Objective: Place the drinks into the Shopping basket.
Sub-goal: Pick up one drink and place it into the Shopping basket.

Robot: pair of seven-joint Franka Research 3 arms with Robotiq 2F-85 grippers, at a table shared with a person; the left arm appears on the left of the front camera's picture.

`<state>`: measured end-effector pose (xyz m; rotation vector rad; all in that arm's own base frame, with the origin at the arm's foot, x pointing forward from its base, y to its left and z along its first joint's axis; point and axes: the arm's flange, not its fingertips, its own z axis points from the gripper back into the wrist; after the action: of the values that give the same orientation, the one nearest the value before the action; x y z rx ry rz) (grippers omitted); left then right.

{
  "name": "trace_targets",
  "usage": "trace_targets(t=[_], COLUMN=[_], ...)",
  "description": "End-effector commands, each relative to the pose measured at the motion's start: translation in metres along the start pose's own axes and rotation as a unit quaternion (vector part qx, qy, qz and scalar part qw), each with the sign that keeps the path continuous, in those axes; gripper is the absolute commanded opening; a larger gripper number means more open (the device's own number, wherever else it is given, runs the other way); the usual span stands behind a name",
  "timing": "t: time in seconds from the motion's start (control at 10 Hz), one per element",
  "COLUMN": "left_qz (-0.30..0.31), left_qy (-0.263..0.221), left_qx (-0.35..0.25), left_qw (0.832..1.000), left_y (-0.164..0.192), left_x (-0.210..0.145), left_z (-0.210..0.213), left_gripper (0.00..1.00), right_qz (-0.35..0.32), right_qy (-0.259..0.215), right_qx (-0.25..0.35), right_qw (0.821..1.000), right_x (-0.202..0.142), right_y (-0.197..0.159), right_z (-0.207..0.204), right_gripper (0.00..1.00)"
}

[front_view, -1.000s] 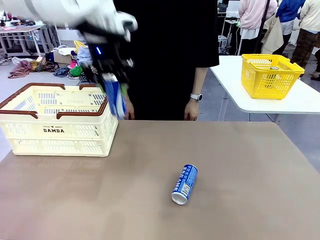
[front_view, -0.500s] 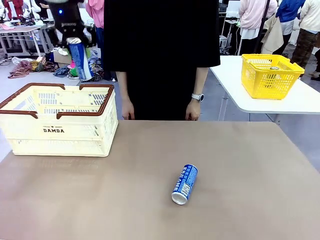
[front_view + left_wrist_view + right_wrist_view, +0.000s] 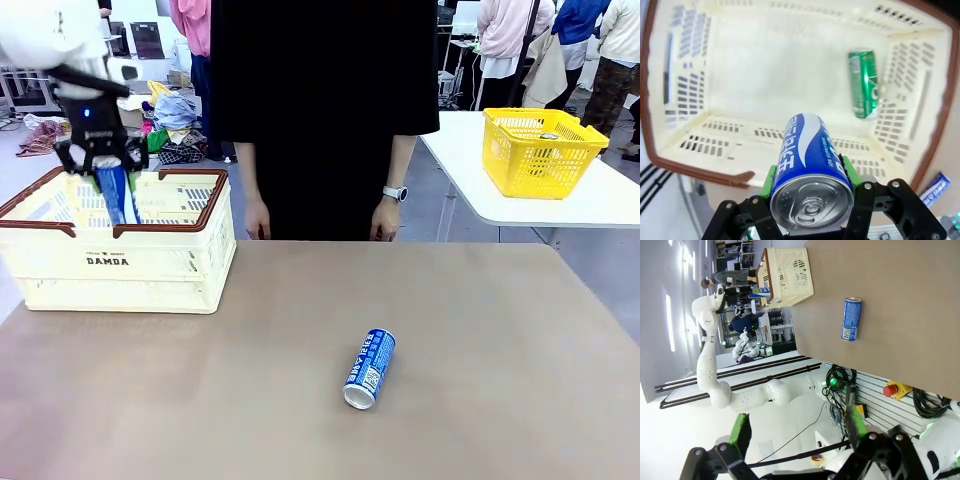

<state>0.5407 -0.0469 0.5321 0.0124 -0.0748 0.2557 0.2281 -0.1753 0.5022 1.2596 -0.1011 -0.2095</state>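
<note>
Two blue cans show in the front view. One hangs upright in the clenched left gripper, over the open top of the cream Shopping basket at the left of the table. The second blue can lies on its side mid-table.

Left wrist view: green pads clamp the held blue can above the basket floor, where a green can lies near a wall.

Right wrist view: the right gripper has its jaws apart, empty, well away from the table.

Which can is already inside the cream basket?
The green can, on the basket floor. One blue can is in the left gripper; the other lies on the table.
</note>
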Motion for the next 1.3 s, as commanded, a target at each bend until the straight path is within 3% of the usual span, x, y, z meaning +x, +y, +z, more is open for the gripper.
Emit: trace_targets(t=[0.0,0.1,0.2,0.9,1.2], left_qz=[0.038,0.078,0.017,0.023,-0.039], left_qy=[0.011,0.001,0.014,0.016,0.010], left_qx=[-0.021,-0.042,-0.006,-0.013,-0.017], left_qw=[0.999,0.996,1.000,1.000,0.999], left_y=[0.018,0.022,0.012,0.009,-0.007], left_x=[-0.004,-0.002,0.000,-0.001,0.027], left_z=[-0.033,-0.041,-0.026,-0.031,-0.053], left_gripper=[0.00,0.00,0.00,0.00,0.00], right_qz=[0.008,0.008,0.008,0.008,0.008], right_qy=[0.005,0.005,0.005,0.005,0.005], right_qx=[-0.006,-0.006,-0.006,-0.006,-0.006], right_qw=[1.000,1.000,1.000,1.000,1.000], right_x=[-0.002,-0.002,-0.002,-0.002,-0.002], right_y=[-0.001,-0.001,-0.001,-0.001,-0.001], right_z=[0.003,0.003,0.003,0.003,0.003], right_gripper=[1.00,1.00,1.00,1.00,1.00])
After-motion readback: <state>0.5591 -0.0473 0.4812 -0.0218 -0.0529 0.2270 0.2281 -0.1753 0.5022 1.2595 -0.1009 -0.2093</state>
